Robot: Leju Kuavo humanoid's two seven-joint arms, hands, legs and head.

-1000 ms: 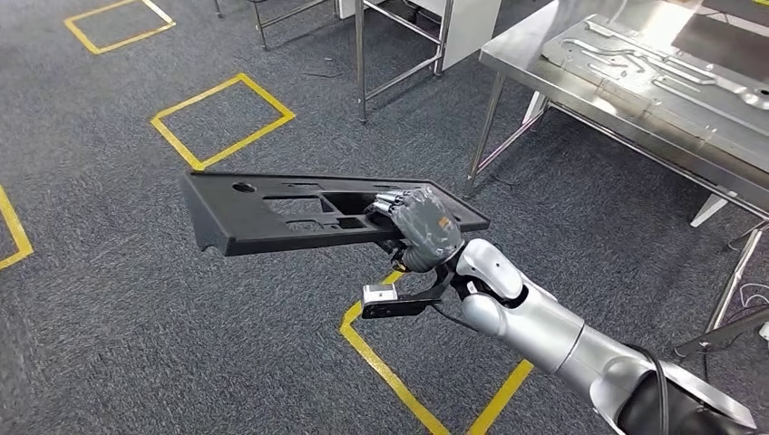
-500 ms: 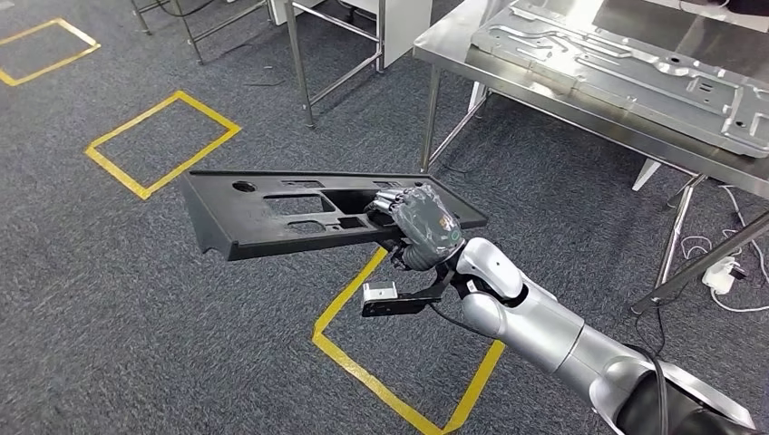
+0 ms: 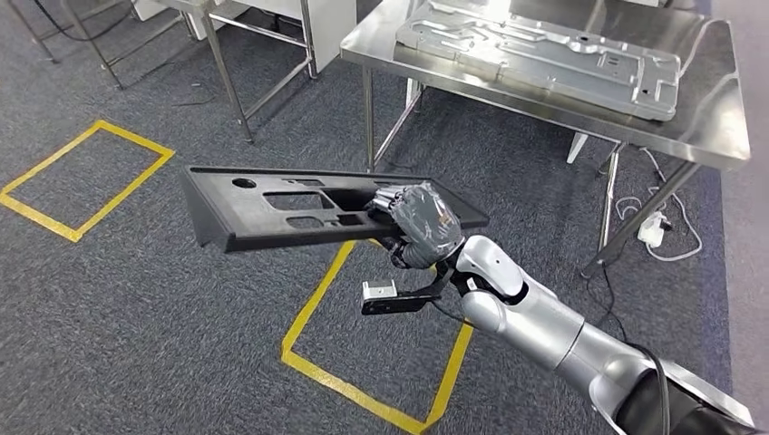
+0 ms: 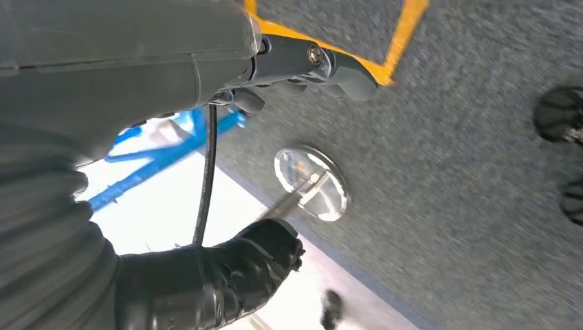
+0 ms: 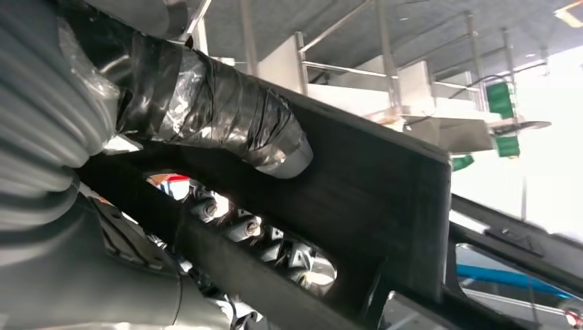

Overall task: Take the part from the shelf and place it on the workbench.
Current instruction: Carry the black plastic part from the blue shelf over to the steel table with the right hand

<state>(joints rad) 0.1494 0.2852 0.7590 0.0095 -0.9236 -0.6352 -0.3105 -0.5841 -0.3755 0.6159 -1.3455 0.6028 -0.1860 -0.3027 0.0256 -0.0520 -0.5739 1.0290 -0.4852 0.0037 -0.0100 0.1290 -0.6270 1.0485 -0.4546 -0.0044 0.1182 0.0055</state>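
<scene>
A long black plastic part point(image 3: 272, 204) with several cut-outs is held level above the carpet, out in front of me. My right hand point(image 3: 419, 222), wrapped in grey tape, grips it near its right end, with fingers through one opening. Close up, the taped thumb point(image 5: 206, 103) presses on the part point(image 5: 371, 199). The steel workbench point(image 3: 716, 100) stands at the far right, beyond the part, and carries a large silver metal panel point(image 3: 535, 50). My left hand point(image 4: 275, 69) hangs over the floor, its fingers apart, holding nothing.
Yellow tape squares point(image 3: 317, 290) mark the grey carpet below the part and at the left point(image 3: 82, 177). Metal frame legs point(image 3: 227, 82) stand at the far left. A white power strip with cables point(image 3: 651, 231) lies under the bench's right end.
The whole view has swung: the workbench has shifted left and shows more fully. The part stays in my right hand, in the same pose relative to me.
</scene>
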